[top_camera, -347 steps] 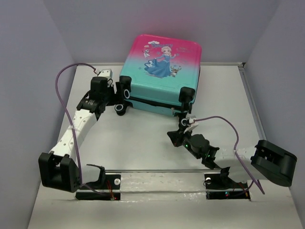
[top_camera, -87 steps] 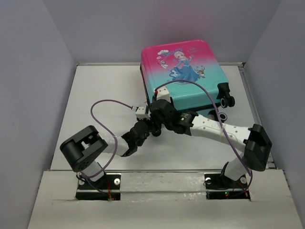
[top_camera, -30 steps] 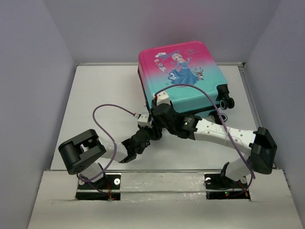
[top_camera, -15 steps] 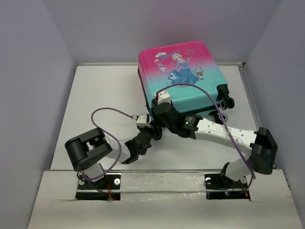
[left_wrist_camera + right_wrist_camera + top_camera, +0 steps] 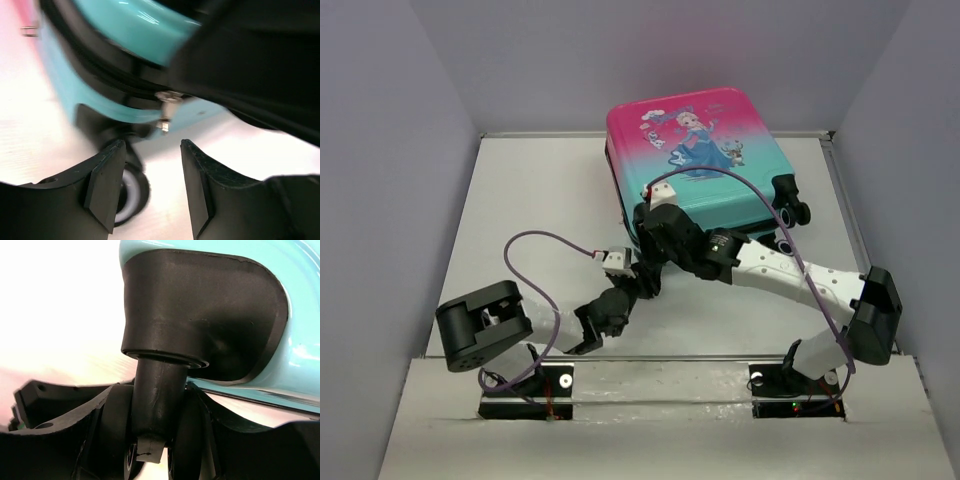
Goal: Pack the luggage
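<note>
**Overhead view:** suitcase (image 5: 740,195) lies flat on the worktop (image 5: 540,200), shell halves together, just beyond both end effectors at its near corner. No loose items show, so this is judged a late stage, with zipping probably left. Both grips are hidden here.

**Left wrist view:** left end effector (image 5: 151,150) fingers apart and empty, zipper pulls (image 5: 167,97) directly ahead.

**Right wrist view:** right end effector (image 5: 155,410) clamped around a caster stem (image 5: 157,390).

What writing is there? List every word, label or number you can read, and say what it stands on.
No text can be read.
On the luggage: small pale marks around the cartoon princess on the shell, too small to read.
Both wrist views: no writing in sight.
</note>
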`<state>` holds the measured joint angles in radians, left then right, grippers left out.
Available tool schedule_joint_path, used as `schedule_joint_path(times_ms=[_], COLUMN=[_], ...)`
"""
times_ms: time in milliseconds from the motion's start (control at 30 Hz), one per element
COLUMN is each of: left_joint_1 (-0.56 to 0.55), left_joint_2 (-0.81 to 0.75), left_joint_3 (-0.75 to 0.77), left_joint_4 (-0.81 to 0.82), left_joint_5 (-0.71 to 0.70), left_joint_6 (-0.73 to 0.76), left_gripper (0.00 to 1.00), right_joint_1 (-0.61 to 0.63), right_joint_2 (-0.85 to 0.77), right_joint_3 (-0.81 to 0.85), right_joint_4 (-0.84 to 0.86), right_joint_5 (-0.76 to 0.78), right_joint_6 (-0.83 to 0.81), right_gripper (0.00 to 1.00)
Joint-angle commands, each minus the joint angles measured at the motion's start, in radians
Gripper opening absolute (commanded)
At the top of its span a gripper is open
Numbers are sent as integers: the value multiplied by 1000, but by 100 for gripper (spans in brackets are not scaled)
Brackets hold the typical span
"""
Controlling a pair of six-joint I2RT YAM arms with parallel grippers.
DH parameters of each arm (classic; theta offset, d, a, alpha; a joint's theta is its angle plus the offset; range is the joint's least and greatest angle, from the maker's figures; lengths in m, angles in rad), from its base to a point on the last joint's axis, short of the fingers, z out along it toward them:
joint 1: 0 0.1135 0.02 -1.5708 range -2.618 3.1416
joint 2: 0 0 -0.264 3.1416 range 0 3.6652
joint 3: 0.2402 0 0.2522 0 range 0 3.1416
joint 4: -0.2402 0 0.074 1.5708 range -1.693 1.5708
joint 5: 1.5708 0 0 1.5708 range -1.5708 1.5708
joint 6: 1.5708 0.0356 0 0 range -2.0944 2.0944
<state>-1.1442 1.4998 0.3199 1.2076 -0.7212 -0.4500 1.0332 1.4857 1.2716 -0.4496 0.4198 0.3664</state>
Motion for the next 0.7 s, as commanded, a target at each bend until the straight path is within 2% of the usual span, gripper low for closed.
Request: schedule_joint_path(times_ms=[0,100,200,267,467,600,667], left_joint_1=[-40,-49,-52,-65,-66,-66,-66], left_joint_2=[-131,-168,-185,-199,-251,-294,-300], left_joint_3=[-42,-70,-70,-79,-139,-128,-130], left_joint_4=[316,282,254,242,224,138,107], left_joint_5=[19,31,52,17,-99,-145,-217], left_joint_6=[39,34,36,31,8,33,16], left_gripper=[59,58,58,58,58,58,58], right_joint_1=[73,73,73,73,126,126,137], right_joint_2=[-57,-93,-101,-79,42,126,166], right_joint_3=[183,135,94,103,274,411,463], right_joint_4=[266,155,114,94,88,88,94], right_joint_5=[-192,-18,-10,2,106,36,11], right_joint_6=[-24,-63,-83,-113,-225,-236,-216], right_gripper=[7,7,7,7,7,7,7])
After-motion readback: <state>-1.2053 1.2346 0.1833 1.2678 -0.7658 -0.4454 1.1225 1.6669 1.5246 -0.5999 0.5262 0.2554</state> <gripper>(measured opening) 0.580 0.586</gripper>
